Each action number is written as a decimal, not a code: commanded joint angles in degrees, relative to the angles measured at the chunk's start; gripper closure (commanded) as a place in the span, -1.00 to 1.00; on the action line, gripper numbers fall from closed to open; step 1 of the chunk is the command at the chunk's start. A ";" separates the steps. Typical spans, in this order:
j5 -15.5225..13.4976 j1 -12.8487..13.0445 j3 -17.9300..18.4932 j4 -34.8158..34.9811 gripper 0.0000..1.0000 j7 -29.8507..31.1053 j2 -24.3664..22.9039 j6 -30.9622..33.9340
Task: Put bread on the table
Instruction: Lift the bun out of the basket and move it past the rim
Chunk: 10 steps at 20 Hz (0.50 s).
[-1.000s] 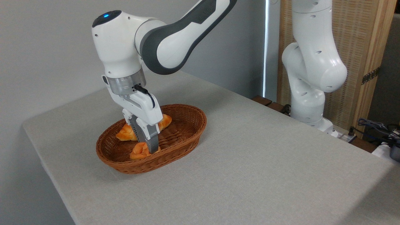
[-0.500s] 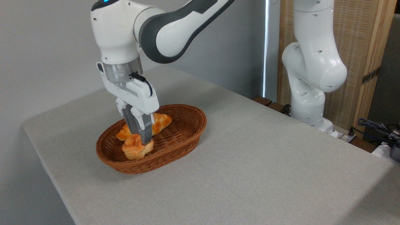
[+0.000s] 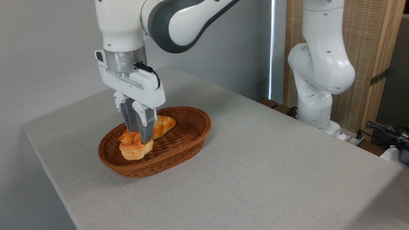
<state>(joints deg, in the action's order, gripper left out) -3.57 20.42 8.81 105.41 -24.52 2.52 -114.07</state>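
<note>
Golden-orange on top and paler beneath, the bread is a small knotted roll, and it hangs from the gripper above the inside of the wicker basket. It seems lifted off the basket floor, though I cannot be fully sure of the gap under it. Its lower part is level with the basket rim or a little under it.

I judge that the roll is light and probably a bit soft, or a light model of bread, so only modest force is needed. The knotted surface gives folds and bumps where the fingers can bite, so it should not slip easily, but it could rotate if it is held away from its middle. The fingers are clamped on its upper right part, not the centre, and the roll sticks out to the left of them.

The arm comes from the upper right, and the wrist points nearly straight down with the fingers vertical. Behind the gripper, the longer braided loaf lies in the basket. The table, covered in grey cloth, has much free surface to the right of the basket for setting the roll down.
</note>
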 commanded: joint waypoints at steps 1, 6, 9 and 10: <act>-0.56 0.15 3.66 0.23 0.07 0.26 -2.26 1.65; -0.21 0.06 7.97 0.14 -0.49 0.52 -2.44 6.84; 1.62 0.06 9.73 -0.30 -0.99 2.63 -3.58 9.64; 3.38 0.06 9.91 -0.91 -1.00 2.81 -3.67 11.66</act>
<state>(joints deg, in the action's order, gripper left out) -3.29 19.96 17.47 105.40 -23.97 0.51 -106.96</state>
